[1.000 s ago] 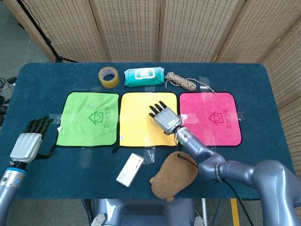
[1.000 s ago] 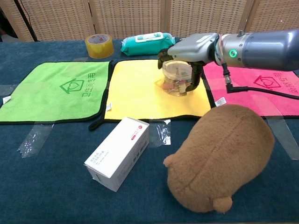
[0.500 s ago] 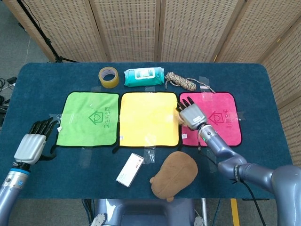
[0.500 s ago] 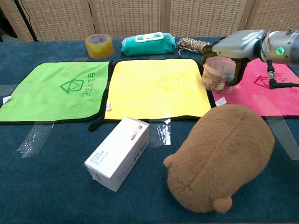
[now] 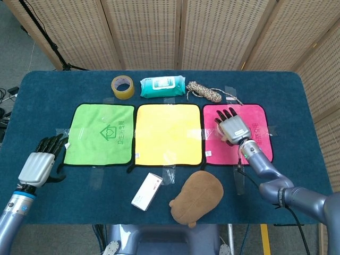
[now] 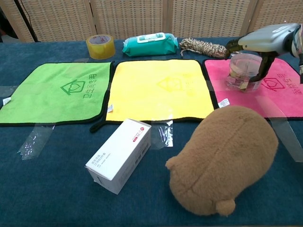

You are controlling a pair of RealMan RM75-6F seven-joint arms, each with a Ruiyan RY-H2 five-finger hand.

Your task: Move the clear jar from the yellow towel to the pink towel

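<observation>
The clear jar sits low over the left part of the pink towel, gripped from above by my right hand. In the head view my right hand covers the jar over the pink towel. The yellow towel lies bare in the middle, and in the chest view the yellow towel carries nothing. My left hand hovers at the table's left edge with fingers apart, holding nothing.
A green towel lies left of the yellow one. A tape roll, a wipes pack and a twine bundle line the back. A white box and a brown plush toy sit near the front edge.
My right hand has carried the jar rightward off the yellow towel, across its edge and onto the pink towel. The left hand drifted slightly toward the front.
</observation>
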